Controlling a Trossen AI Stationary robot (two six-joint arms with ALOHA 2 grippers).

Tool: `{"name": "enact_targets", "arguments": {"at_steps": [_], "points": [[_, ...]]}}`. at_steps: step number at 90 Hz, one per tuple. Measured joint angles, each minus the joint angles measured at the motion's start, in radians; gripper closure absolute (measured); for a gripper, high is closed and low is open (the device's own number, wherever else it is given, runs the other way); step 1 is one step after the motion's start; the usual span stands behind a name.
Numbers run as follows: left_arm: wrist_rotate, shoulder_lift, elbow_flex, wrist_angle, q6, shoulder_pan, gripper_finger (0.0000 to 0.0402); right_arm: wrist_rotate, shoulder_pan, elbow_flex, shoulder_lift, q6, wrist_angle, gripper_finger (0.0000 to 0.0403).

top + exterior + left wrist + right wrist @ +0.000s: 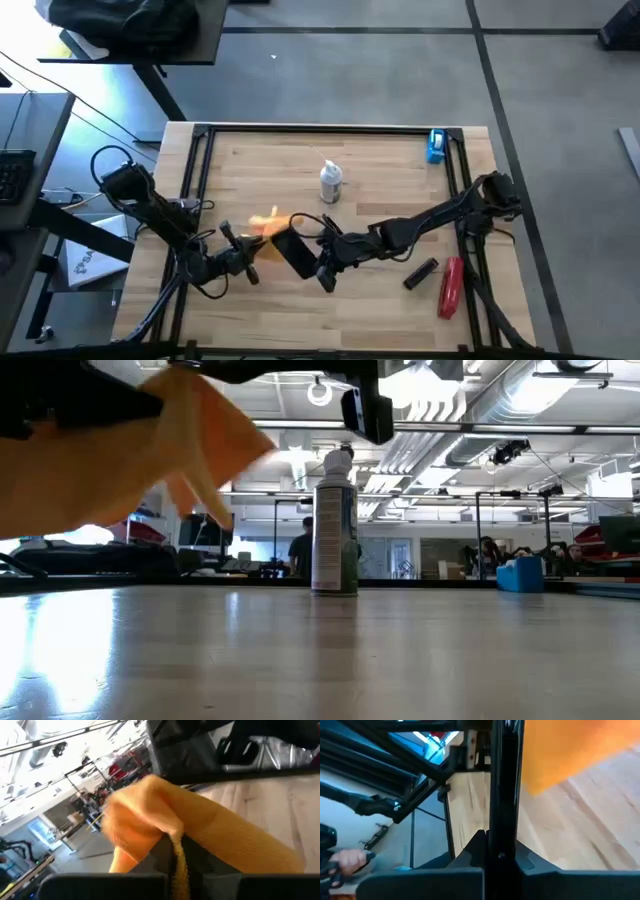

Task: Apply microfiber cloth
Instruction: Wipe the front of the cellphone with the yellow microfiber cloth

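Two grippers meeting mid-counter, cloth against phone.
Left gripper fingers pinching the microfiber cloth, lifted off the wood beside the black phone; right gripper fingers clamped on the phone's edge, spray can upright behind.

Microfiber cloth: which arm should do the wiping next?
Left. The left gripper already holds the microfiber cloth lifted beside the phone, which the right gripper is clamping edge-on.
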Motion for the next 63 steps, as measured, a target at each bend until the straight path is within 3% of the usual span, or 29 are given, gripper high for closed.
{"name": "enact_targets", "arguments": {"at_steps": [21,41,51,63], "points": [[-0.017,0.000,-0.002,0.016,-0.043,-0.056,0.0401,0.006,-0.004,0.000,0.001,-0.002,-0.014,0.0403],[-0.014,-0.002,0.032,0.188,0.157,-0.090,0.0401,0.046,-0.005,-0.001,0.002,0.003,-0.114,0.0403],[0.057,-0.003,0.042,0.201,0.200,-0.052,0.0401,0.076,-0.006,-0.001,0.005,0.011,-0.117,0.0403],[0.184,-0.003,0.045,0.156,0.146,0.029,0.0401,0.077,-0.006,-0.001,0.006,0.010,-0.110,0.0403]]}}
